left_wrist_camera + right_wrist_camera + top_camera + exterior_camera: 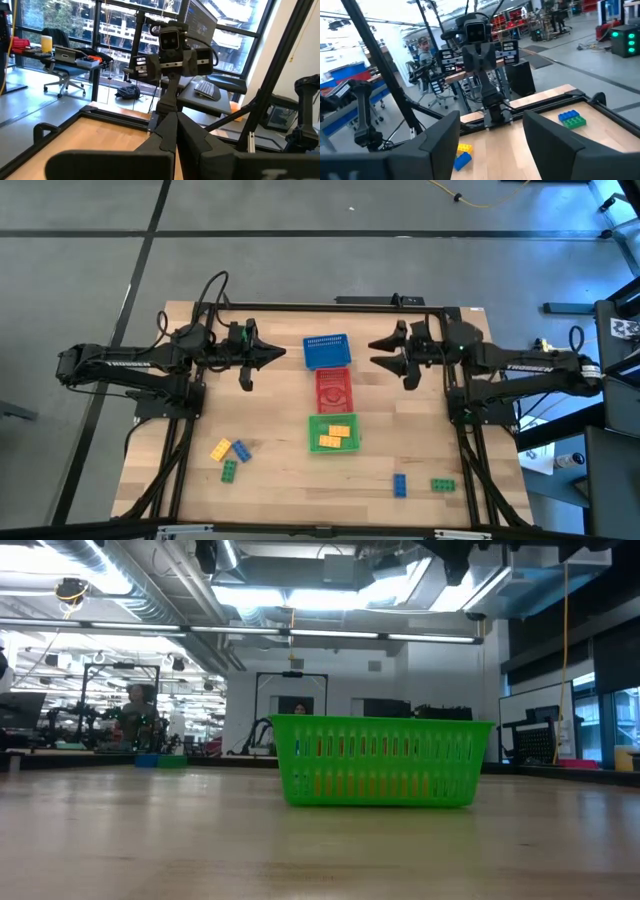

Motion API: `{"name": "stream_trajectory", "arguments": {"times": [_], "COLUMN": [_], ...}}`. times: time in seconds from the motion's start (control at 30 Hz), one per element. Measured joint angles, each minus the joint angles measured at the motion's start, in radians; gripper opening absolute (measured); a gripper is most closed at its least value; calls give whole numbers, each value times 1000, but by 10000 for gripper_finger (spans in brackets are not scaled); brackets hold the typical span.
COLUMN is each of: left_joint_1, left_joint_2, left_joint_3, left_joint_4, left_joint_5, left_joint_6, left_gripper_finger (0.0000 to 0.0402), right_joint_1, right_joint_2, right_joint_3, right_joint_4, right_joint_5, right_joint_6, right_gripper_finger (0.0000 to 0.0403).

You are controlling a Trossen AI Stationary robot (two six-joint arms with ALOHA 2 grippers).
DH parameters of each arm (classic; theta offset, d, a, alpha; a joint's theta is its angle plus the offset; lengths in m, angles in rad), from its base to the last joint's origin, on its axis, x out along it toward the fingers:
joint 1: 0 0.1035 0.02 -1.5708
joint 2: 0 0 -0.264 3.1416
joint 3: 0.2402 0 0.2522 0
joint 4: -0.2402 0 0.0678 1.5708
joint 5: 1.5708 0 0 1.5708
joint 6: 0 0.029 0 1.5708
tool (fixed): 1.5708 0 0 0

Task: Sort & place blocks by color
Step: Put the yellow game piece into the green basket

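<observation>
Blocks point(231, 456) well apart from end effectors point(383, 353)

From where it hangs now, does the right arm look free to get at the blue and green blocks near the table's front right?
Probably yes. The right gripper, fingers open and empty, hangs above the table beside the blue basket. The blue block and green block lie in the open on its side, with nothing in between.

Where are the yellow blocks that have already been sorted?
In the high view, the yellow blocks lie inside the green basket, the nearest of three baskets lined up mid-table, just below the red basket.
</observation>
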Motion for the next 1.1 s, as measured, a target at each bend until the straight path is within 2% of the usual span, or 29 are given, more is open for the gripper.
{"name": "stream_trajectory", "arguments": {"times": [0.1, 0.17, 0.23, 0.37, 0.4, 0.93, 1.1], "left_joint_1": [0, 0, 0, 0, 0, 0, 0], "left_joint_2": [0, 0, 0, 0, 0, 0, 0], "left_joint_3": [0, 0, 0, 0, 0, 0, 0], "left_joint_4": [0, 0, 0, 0, 0, -23, -23], "left_joint_5": [0, 0, 0, -10, -13, -26, -83], "left_joint_6": [0, 0, 0, 0, 0, 2, 35], "left_gripper_finger": [0, 0, 0, 0, 0, 1, 34], "right_joint_1": [-28, -36, -40, -43, -43, -43, -42], "right_joint_2": [0, 0, 0, 0, 0, 0, 0], "right_joint_3": [-4, -5, -5, -5, -5, -5, -5], "right_joint_4": [-13, -17, -13, -14, -14, -13, -12], "right_joint_5": [-50, -76, -98, -142, -146, -153, -153], "right_joint_6": [0, -1, -5, -5, -4, 7, 27], "right_gripper_finger": [203, 180, 140, 29, 16, 2, 1]}}
